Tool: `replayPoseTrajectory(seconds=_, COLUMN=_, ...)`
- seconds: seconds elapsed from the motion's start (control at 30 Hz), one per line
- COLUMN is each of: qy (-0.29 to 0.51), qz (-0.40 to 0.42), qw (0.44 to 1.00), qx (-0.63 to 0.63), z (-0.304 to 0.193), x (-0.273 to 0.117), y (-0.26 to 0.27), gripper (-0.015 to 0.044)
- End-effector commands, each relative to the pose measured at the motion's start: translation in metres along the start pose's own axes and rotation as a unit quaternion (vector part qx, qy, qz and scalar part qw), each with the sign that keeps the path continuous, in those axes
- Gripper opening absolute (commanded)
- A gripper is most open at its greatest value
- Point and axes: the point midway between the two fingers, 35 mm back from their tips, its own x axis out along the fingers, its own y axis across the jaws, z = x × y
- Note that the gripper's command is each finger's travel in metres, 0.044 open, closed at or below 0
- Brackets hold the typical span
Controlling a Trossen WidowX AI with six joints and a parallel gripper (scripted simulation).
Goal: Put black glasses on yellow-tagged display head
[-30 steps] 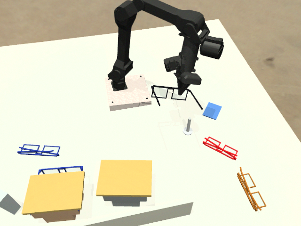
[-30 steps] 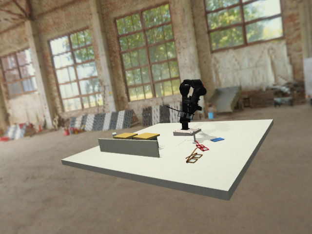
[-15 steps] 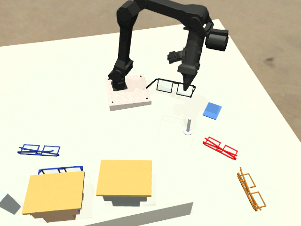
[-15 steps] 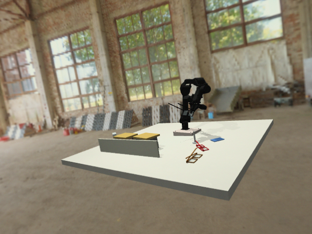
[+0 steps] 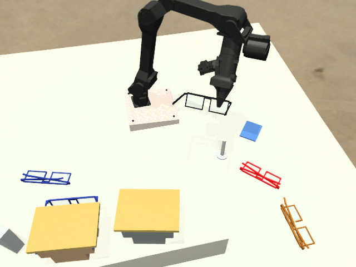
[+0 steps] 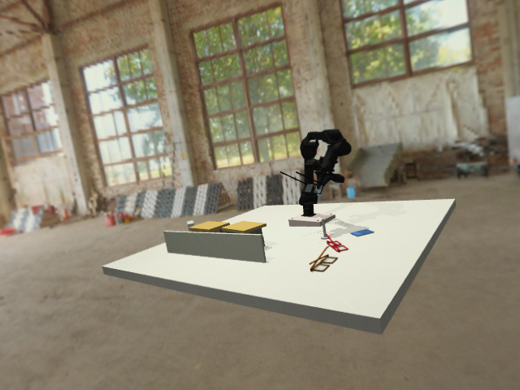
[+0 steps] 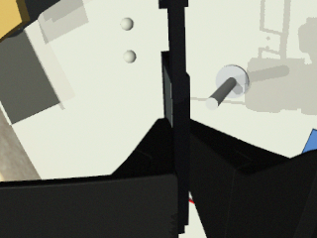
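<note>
My gripper (image 5: 219,105) (image 7: 170,127) is shut on the black glasses (image 5: 207,97) (image 6: 292,178) (image 7: 177,40), at the rim of one lens, well above the table. The frame hangs beside the arm's base, temples unfolded; in the exterior view they point left and slightly up. A grey head (image 5: 148,239) (image 6: 243,227) and a brown head (image 5: 69,254) stand at the near left, each largely hidden under a yellow board (image 5: 148,209). Blue glasses (image 5: 72,198) are on the brown head. No yellow tag is visible, so I cannot tell which head bears it.
A grey post (image 5: 223,148) (image 6: 324,229) (image 7: 223,92) stands below the gripper. A blue pad (image 5: 251,130) (image 6: 362,232), red glasses (image 5: 260,174) and orange glasses (image 5: 292,221) lie right. Folded blue glasses (image 5: 45,180) lie left. A grey wall (image 5: 172,255) (image 6: 214,246) borders the heads.
</note>
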Motion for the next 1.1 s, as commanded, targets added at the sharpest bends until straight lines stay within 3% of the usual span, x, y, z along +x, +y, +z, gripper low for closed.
replayPoseTrajectory(seconds=0.0, qy=0.0, qz=-0.001, qw=1.0, qx=-0.002, z=0.0, x=0.0, y=0.0, gripper=0.0)
replayPoseTrajectory(seconds=0.6, qy=-0.002, qz=-0.004, qw=1.0, qx=-0.004, z=0.001, x=0.002, y=0.0, gripper=0.0)
replayPoseTrajectory(seconds=1.07, qy=-0.041, qz=-0.089, qw=0.994, qx=-0.056, z=0.04, x=0.047, y=0.02, gripper=0.0)
